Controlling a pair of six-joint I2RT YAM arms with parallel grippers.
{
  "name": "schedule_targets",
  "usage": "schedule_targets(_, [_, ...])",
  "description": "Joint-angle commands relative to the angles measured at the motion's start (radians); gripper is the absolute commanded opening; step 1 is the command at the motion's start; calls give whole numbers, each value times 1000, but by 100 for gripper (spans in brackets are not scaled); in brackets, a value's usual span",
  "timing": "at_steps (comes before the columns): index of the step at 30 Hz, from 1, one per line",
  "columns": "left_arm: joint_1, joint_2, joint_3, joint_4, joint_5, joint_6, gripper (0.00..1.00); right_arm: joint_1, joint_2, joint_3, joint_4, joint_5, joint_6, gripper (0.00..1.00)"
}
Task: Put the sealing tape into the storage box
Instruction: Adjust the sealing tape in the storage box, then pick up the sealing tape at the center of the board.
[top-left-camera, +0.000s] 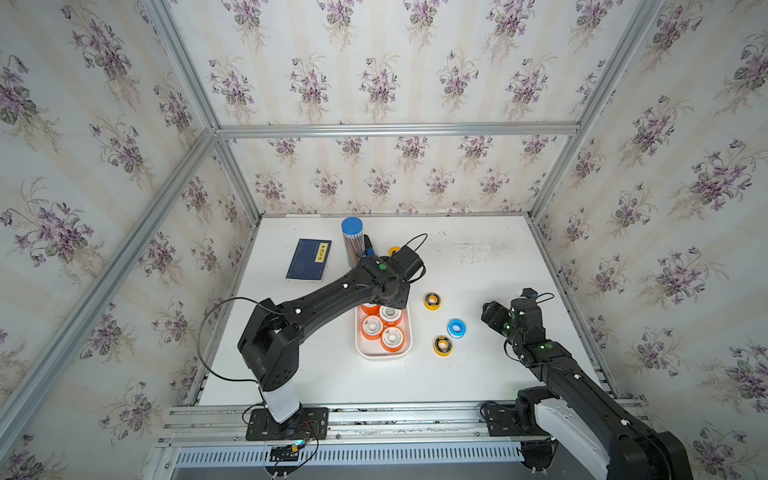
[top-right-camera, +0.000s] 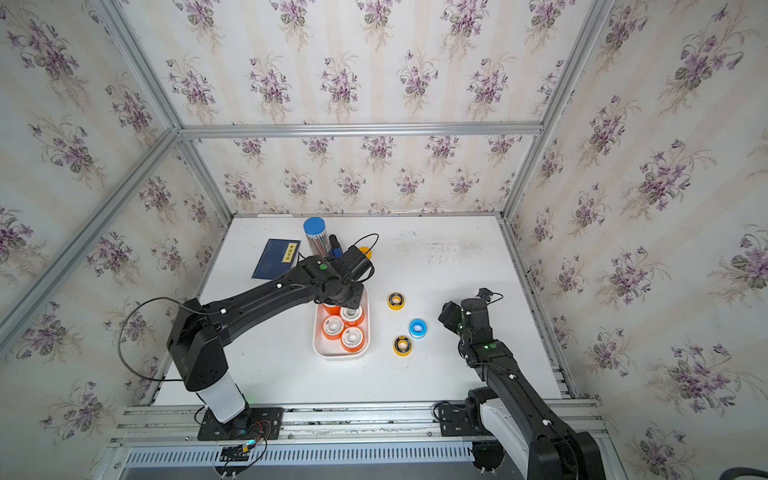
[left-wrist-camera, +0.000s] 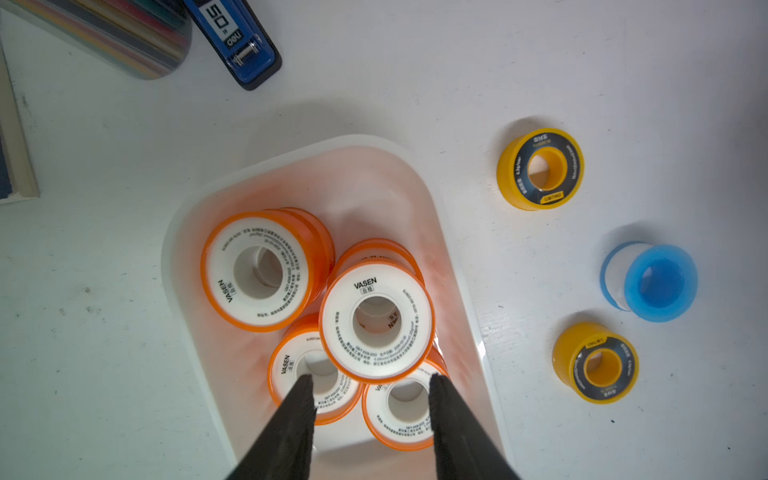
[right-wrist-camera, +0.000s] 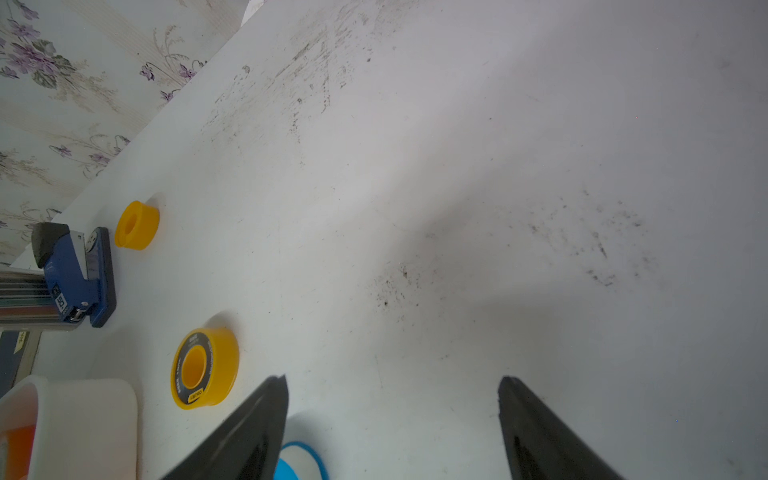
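left wrist: left gripper jaws apart over box, nothing clamped. top orange spool sits perched on others, looks tippy, so lift straight up without nudging it. right gripper wide, empty. yellow spools and blue spool lie loose beside the box rim. table beyond them is bare.

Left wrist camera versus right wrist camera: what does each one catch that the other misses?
Left wrist only: the labelled faces of four orange rolls in the storage box, the yellow roll nearer the robot, the left gripper. Right wrist only: a plain yellow roll, the wallpapered wall, the open right gripper. Both: the stapler, the farther dark-labelled yellow roll, the blue roll, part of the box.
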Motion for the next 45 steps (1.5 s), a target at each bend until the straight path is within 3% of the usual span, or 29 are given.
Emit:
schedule_targets(1, [1, -65, -19, -49, 9, 42, 46, 4, 28, 32, 8, -51, -23, 80])
schedule_targets(9, [47, -299, -132, -138, -9, 103, 58, 164, 223, 248, -75, -15, -94, 80])
schedule_targets(17, [123, -537, -282, -212, -23, 138, 79, 282, 588, 627, -200, -36, -215, 81])
schedule_targets(23, [152, -657, -411, -169, -23, 160, 95, 348, 861, 922, -286, -70, -303, 83])
schedule_targets(35, [156, -695, -447, -148, -9, 164, 98, 420, 1320, 1453, -455, -23, -458, 88])
schedule_targets(45, [156, -682, -446, -152, -12, 169, 99, 423, 1519, 1699, -510, 23, -488, 89])
